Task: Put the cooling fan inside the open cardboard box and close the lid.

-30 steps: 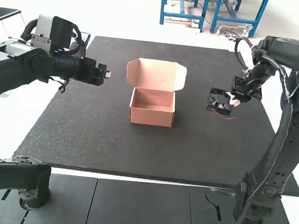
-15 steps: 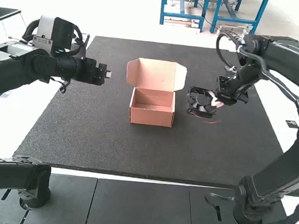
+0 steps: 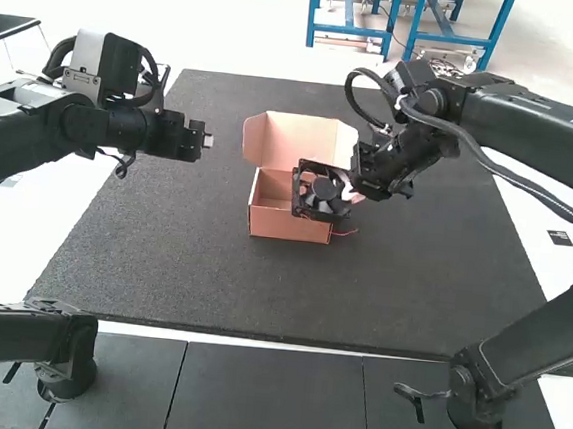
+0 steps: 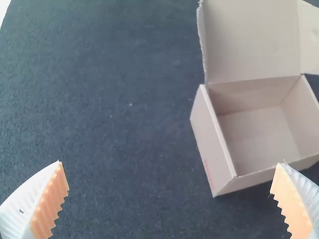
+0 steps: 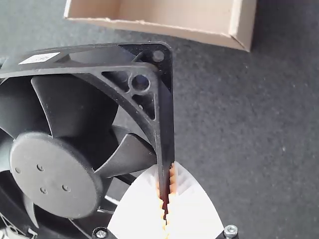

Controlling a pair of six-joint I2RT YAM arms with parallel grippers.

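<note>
The open cardboard box (image 3: 288,218) stands mid-mat with its lid (image 3: 298,141) upright at the back. My right gripper (image 3: 355,186) is shut on the frame edge of the black cooling fan (image 3: 320,194), which hangs in the air over the box's right front corner, its thin red wire (image 3: 344,232) dangling. In the right wrist view the fan (image 5: 84,144) sits pinched in the right gripper (image 5: 166,195), with the box's wall (image 5: 164,20) just beyond. My left gripper (image 3: 201,142) hovers open left of the box; the left wrist view looks past its pads (image 4: 49,199) into the box's bare inside (image 4: 256,137).
The black mat (image 3: 163,254) covers the table, with bare mat in front of the box and to both sides. The right arm's upper link (image 3: 517,104) arches over the mat's right half.
The right arm has carried the fan leftward from the mat's right side to the box's right front corner. The left arm has stayed in place.
</note>
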